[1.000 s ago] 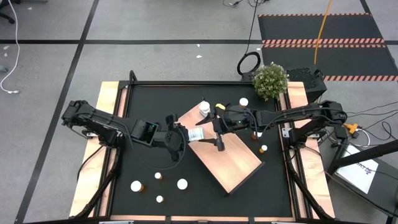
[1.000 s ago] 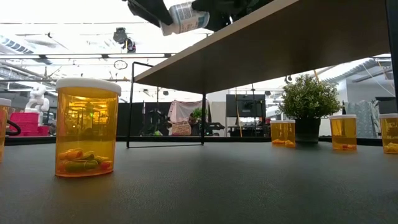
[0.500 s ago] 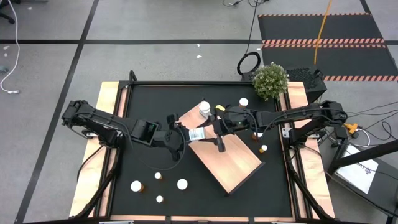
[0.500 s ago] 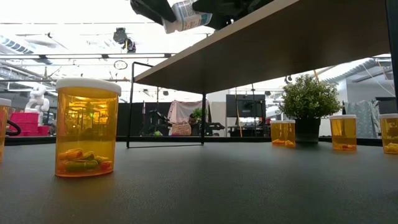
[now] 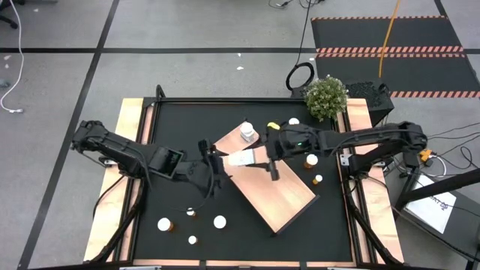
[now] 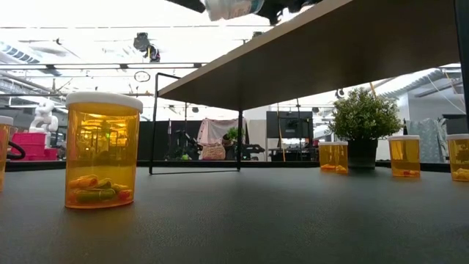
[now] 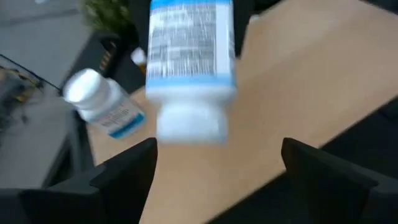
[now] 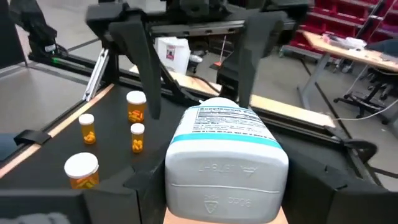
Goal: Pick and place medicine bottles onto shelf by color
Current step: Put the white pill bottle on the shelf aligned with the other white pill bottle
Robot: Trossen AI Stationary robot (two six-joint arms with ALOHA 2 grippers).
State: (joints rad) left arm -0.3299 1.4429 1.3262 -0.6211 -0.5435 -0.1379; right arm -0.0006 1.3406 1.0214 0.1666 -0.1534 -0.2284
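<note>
A white medicine bottle (image 5: 241,157) with a blue-banded label lies level in the air above the left end of the shelf (image 5: 279,189), a pale wood board. My right gripper (image 5: 259,154) is shut on it. My left gripper (image 5: 216,160) is open just left of the bottle's cap, its fingers apart from it. The low view shows the bottle (image 6: 234,7) above the shelf's underside (image 6: 344,44). A second white bottle (image 5: 246,133) stands on the shelf's far corner. Orange bottles (image 5: 310,160) stand on the black mat. My right gripper holds the white bottle by its base end (image 8: 186,177), pinched between the two fingers (image 8: 144,186). The fingers come level from the table's right, in line with the bottle's length. The bottle is lifted clear above the shelf, lying level, its cap (image 7: 189,124) toward the table's left.
More orange bottles stand near the mat's near-left part (image 5: 163,223) (image 5: 219,221) and right of the shelf (image 5: 319,179) (image 5: 293,122). A potted plant (image 5: 327,97) sits at the far right corner. A black frame (image 5: 159,97) edges the table.
My left gripper has let go of the white bottle, opened, and drawn back toward the table's left. The bottle stays in my right gripper and has shifted a little up and to the right.
</note>
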